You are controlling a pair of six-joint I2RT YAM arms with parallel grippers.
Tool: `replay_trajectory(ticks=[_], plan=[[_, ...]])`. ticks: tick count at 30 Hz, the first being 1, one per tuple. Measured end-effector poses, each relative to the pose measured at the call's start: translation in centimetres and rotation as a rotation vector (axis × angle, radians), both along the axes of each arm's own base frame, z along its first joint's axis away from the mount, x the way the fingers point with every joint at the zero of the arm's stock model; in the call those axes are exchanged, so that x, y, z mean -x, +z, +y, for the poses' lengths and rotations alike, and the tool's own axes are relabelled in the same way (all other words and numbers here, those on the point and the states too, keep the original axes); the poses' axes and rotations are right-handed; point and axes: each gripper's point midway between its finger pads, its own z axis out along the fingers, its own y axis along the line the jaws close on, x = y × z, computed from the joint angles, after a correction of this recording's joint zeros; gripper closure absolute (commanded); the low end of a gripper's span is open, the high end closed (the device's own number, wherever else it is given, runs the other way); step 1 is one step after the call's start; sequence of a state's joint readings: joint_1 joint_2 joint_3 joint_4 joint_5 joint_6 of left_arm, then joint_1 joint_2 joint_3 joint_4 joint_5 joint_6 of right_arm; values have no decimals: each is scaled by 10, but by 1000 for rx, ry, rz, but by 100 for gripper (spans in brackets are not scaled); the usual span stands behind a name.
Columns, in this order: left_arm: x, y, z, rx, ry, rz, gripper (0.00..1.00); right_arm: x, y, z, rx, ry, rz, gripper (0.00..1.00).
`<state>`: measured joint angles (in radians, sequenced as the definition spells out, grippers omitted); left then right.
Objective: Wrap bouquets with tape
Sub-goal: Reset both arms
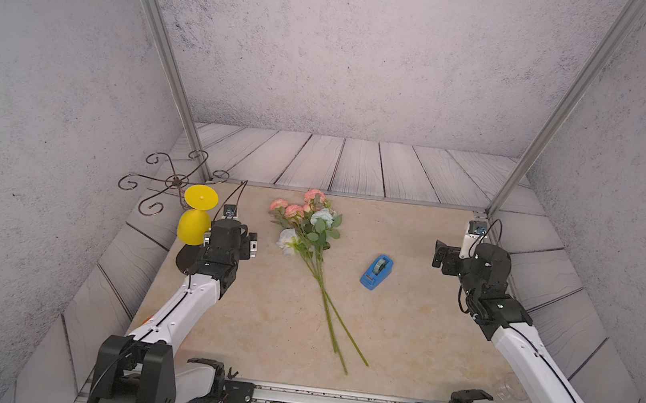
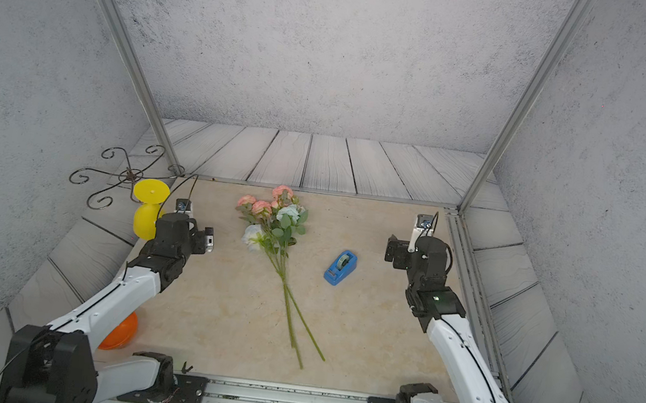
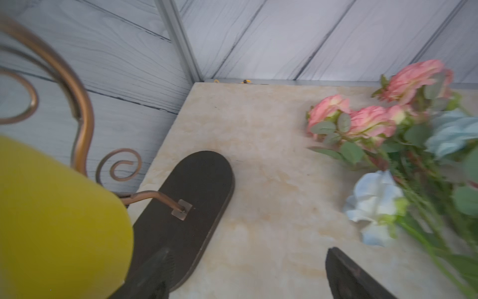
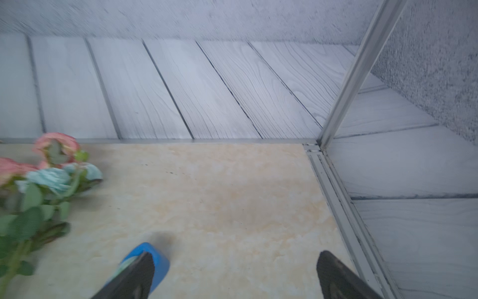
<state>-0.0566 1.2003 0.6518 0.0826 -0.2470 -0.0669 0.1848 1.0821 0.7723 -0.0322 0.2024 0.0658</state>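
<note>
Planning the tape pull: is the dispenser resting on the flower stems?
No, the dispenser sits apart from the stems, bare table between them.

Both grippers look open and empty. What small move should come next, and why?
Probably move the open right gripper toward the blue tape dispenser: it lies nearest that arm, and the bouquet's stems beside it lie splayed, no tape visible.
</note>
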Motion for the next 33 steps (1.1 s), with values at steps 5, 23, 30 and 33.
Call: replay_trajectory(ticks=[5,23,30,33], plan=[[4,-35,20,47,27,-50,9,-5,-99,-30,35,-75,162,1],[-33,-70,0,89,-99,-138,3,-31,-137,-54,-8,-141,-38,1],[-32,-70,-1,86,-107,-131,3,-33,-133,-54,-10,-141,-57,1],[-32,-70,-1,87,-108,-128,3,-33,-133,-54,-11,-141,-57,1]])
